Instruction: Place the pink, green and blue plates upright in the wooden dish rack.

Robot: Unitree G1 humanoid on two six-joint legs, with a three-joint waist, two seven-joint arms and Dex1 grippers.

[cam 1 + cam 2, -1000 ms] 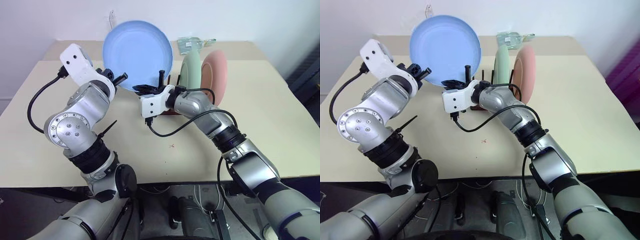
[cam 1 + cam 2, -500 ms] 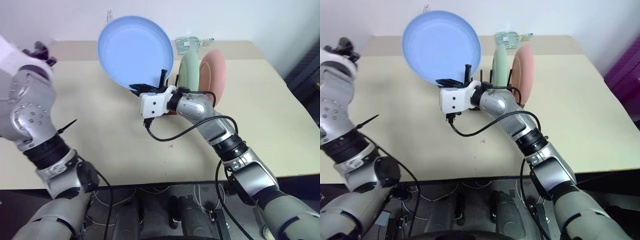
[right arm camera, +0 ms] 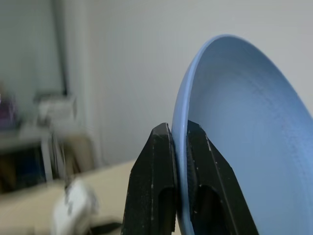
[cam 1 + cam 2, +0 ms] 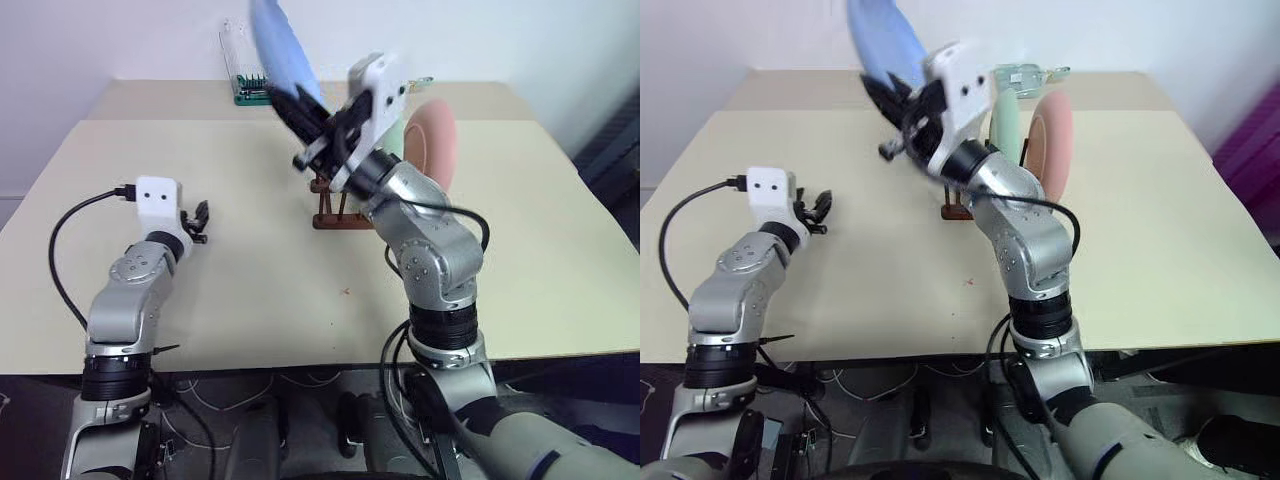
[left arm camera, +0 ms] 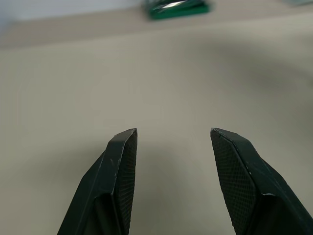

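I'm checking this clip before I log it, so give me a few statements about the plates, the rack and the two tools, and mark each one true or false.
1. The right tool is shut on the blue plate's rim. True.
2. The left tool holds the pink plate. False: it is open and empty, over the table.
3. The pink plate and the green plate stand upright in the rack. True.
4. The blue plate is already in the rack. False: it is held up in the air above it.
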